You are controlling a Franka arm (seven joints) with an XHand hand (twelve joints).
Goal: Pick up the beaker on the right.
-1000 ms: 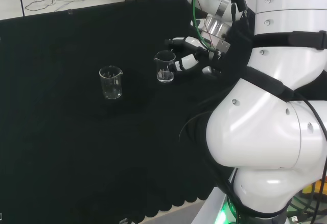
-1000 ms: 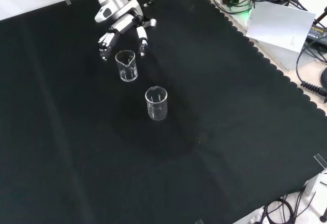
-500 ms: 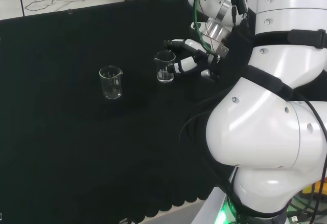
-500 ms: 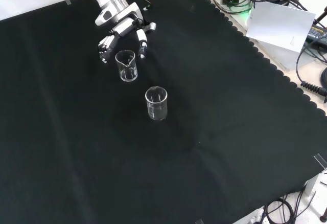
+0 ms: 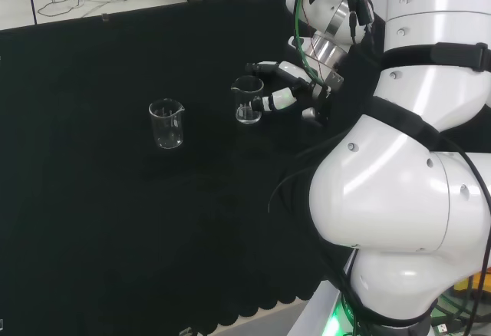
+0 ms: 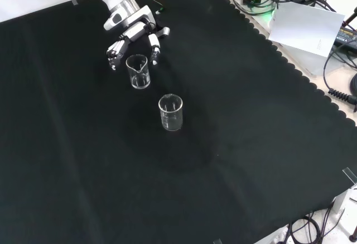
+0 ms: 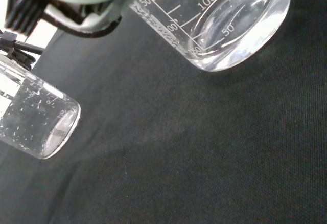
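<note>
The hand (image 5: 295,90) is hanging low over the black cloth (image 5: 92,221), just beside the right beaker (image 5: 247,100) as the head view shows it. That beaker is standing upright, its long axis vertical and its spout toward the left beaker in the head view, somewhat toward the arm's side of the cloth's middle. The left beaker (image 5: 166,123) is standing well apart from it, also upright.

The relation that matters: the right beaker is lying straight ahead of the fingertips, in the gap between thumb and fingers. In the front view the fingers (image 6: 114,52) are reaching down one side of the beaker (image 6: 138,71) and another finger (image 6: 154,48) down the other side, so the hand (image 6: 134,32) is straddling it from behind. The fingers are spread and only lightly bent, not yet wrapping the glass; I cannot tell whether any tip is touching it. By my reading, the hand needs to slide a little farther along and then curl in.

From the wrist, the near beaker (image 7: 230,24) is showing white graduation marks with numbers on its wall. The other beaker (image 7: 38,124) carries small droplets or bubbles on its glass.
</note>
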